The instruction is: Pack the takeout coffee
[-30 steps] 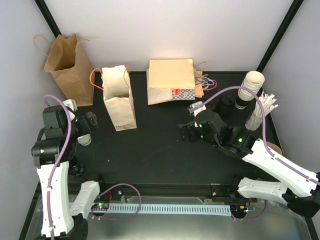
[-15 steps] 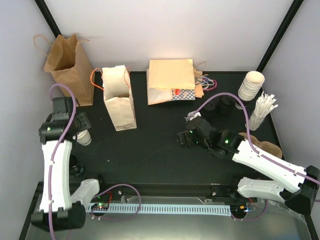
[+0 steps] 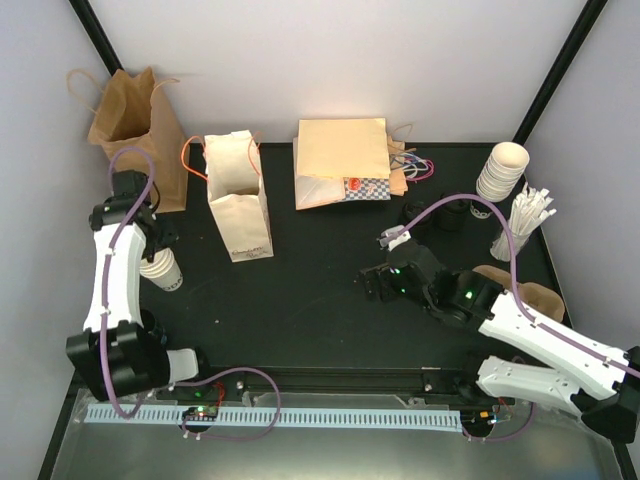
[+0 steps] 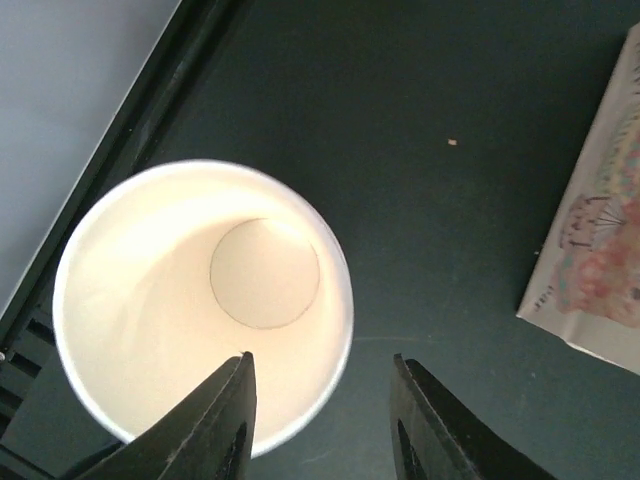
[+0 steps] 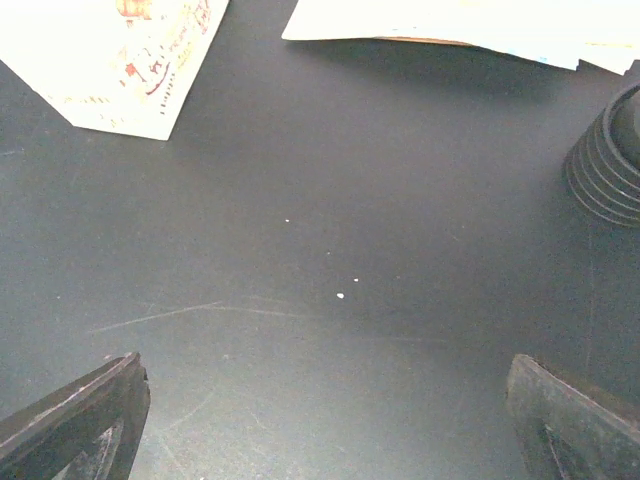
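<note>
Upright cream-white lidless paper cup [image 4: 150, 300] directly below the left gripper [image 4: 322, 370], parted jaws straddling its wall, unclamped; right gripper [image 5: 325, 375] gaping, well away.

White arms [image 3: 108, 285] with black joints [image 3: 110, 362] trail looping purple cables [image 3: 455, 197].
</note>
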Motion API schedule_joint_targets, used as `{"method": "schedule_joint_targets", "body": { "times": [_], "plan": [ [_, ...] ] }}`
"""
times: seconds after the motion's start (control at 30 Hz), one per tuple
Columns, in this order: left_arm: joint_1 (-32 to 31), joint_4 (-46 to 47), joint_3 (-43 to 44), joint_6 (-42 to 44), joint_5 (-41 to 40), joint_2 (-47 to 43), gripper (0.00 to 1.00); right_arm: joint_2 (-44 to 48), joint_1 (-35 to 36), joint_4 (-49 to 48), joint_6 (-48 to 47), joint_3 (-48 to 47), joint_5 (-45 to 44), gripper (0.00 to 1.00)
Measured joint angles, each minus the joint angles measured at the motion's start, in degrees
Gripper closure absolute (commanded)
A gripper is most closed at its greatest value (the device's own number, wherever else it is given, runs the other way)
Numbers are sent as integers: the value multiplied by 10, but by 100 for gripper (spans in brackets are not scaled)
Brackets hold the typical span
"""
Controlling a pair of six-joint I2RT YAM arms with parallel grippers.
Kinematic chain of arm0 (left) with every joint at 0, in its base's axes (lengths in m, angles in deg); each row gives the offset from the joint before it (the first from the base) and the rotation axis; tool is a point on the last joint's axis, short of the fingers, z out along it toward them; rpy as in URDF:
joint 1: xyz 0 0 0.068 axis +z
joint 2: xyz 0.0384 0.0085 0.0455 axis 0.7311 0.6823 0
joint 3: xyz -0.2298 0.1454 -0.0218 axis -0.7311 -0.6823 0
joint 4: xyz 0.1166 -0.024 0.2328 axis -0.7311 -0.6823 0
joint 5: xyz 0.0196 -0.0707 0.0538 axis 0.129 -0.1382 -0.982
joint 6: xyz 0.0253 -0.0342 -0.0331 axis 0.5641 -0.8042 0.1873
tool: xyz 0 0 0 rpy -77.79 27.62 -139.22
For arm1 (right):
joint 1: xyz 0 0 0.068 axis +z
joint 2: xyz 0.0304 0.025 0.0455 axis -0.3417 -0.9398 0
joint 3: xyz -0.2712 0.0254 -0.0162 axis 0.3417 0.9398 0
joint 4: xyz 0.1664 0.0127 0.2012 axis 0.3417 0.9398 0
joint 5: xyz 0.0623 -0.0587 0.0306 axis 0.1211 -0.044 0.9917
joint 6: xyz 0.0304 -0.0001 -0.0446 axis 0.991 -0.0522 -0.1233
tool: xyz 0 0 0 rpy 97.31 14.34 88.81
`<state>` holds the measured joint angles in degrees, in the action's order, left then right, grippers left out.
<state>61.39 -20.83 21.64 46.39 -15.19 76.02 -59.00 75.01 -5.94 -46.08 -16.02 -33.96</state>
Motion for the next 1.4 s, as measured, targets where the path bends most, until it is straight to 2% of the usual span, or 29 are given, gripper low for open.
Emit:
{"method": "schedule_joint_targets", "body": {
  "times": [0.17,0.3,0.37,0.47,0.87,1.4],
  "plan": [
    [19,9,8,8,17,70,81,6,0,-5,-2,0,2,0],
    [20,9,15,14,27,103,86,6,0,-5,-3,0,1,0],
    [20,10,19,16,28,106,94,6,0,-5,-3,0,1,0],
    [20,7,29,16,25,105,98,6,0,-5,-3,0,1,0],
    [19,-12,42,13,-16,75,98,3,0,-5,-4,0,2,0],
    [-28,-38,70,2,-92,87,98,0,0,-4,-4,0,8,0]
  ]
}}
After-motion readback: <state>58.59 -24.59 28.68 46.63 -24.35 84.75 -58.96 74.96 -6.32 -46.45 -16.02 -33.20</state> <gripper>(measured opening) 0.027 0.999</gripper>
